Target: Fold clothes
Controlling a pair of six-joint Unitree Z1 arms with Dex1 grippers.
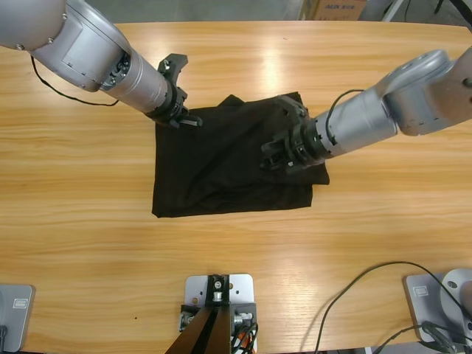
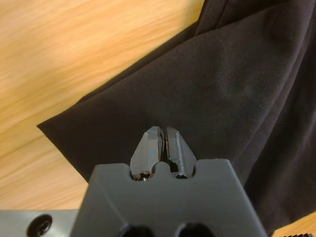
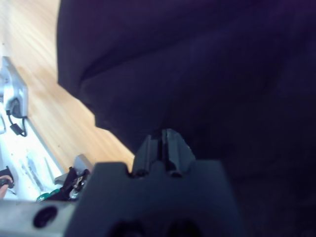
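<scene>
At the shirt's upper left corner, left gripper (image 1: pixel 186 118) pinched closed on black fabric. Near the right edge, right gripper (image 1: pixel 270 156) likewise clamped on cloth (jaws pressed together in both wrist views). Black polo shirt (image 1: pixel 221 173) spread, partly folded, mid-table (image 1: pixel 88 221).

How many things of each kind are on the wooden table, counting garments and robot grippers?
Black shirt: 1, lying partly folded on the table.
Grippers: 2, the left gripper at the shirt's upper left corner and the right gripper over its right part, both with jaws closed.
Total: 3.
</scene>
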